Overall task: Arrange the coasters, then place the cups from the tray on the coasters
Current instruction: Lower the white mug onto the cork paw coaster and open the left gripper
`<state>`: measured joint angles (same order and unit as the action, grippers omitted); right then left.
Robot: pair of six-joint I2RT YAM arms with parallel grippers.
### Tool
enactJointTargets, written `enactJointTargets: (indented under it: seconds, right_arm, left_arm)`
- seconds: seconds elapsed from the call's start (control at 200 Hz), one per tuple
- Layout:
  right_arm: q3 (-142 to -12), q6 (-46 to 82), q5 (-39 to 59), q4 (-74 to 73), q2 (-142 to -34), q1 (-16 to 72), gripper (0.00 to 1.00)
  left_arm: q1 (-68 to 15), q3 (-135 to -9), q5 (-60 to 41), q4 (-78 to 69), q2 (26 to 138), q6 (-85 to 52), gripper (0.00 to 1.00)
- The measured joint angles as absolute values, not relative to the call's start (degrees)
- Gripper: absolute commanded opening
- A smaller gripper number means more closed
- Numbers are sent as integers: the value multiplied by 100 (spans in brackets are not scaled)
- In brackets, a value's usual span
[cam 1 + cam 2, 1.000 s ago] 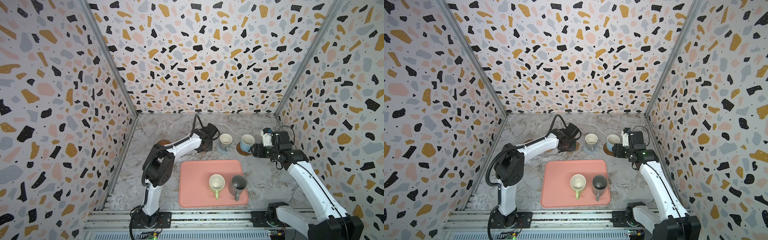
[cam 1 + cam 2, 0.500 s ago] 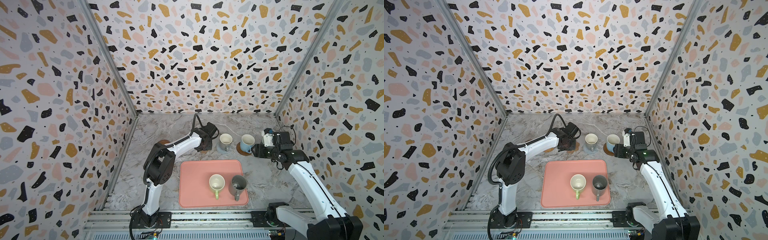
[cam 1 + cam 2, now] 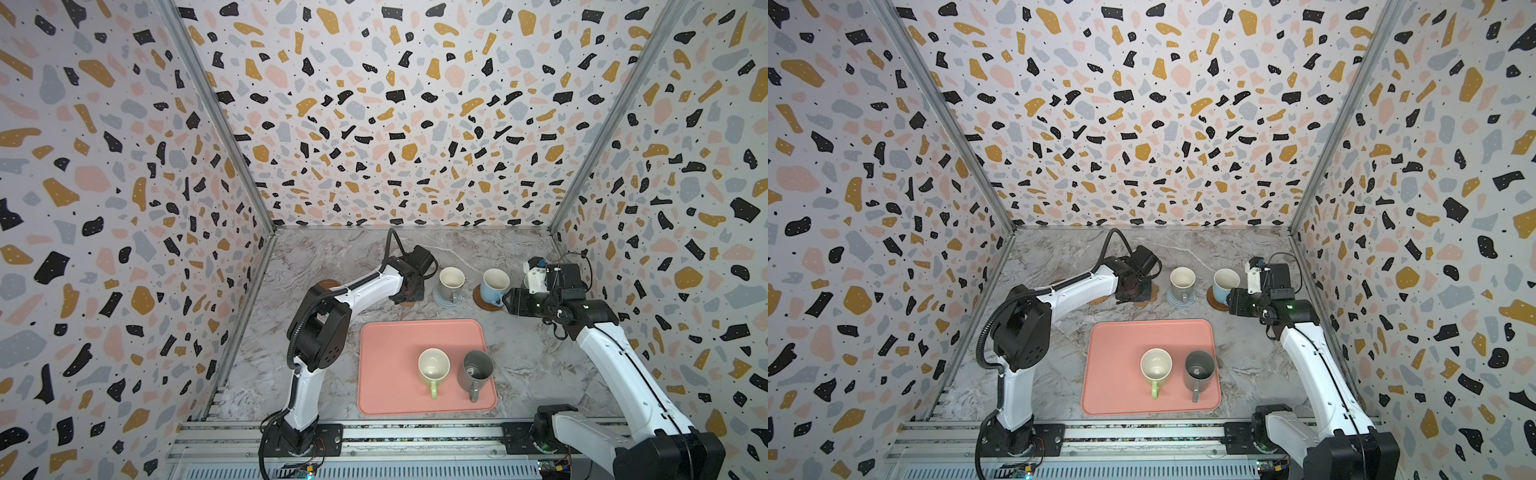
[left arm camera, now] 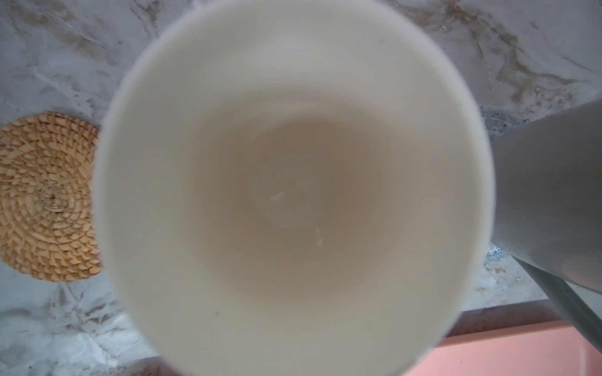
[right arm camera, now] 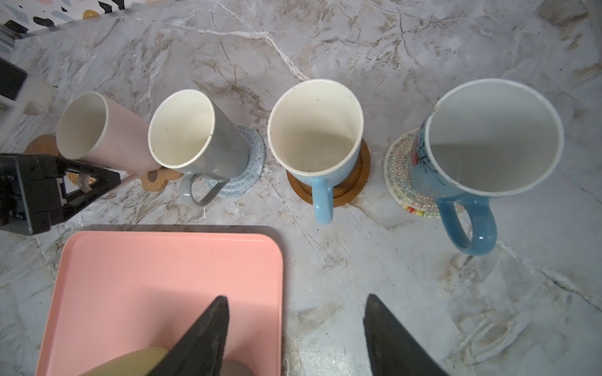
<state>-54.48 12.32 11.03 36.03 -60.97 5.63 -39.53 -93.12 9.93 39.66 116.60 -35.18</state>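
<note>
Little movement is recorded over the last second: the pink mug (image 5: 107,136), clamped by its handle in the left gripper (image 5: 83,184), is held at the paw coaster (image 5: 163,177) toward the table's (image 5: 325,48) far edge, to be centred and levelled before release; the right gripper (image 5: 296,299) is parted, empty.

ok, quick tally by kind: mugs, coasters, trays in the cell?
Mugs: 6 (pink, grey-beige, light blue, darker blue, light green, dark grey)
Coasters: 6 (rattan, paw-print, crochet, cream woven, brown disc, second brown disc)
Tray: 1
Total: 13
</note>
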Motion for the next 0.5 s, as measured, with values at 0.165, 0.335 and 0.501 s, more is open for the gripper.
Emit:
enactJointTargets:
  seconds: [0.165,0.335,0.501]
  right_arm:
    - [-5446,1229,1116,3603,-6097,545,68]
    - [-5446,1227,1122,3603,-6097,534,68]
    - [-5446,1221,1125,3603,-6064,519,68]
  left_arm:
    - [-3953,-9282,998,3927,11660,-3533,18]
    - [-3953,-9258,1035,3837,11657,-3542,21]
    - [-3953,-9181,1083,3743,11631,-3579,29]
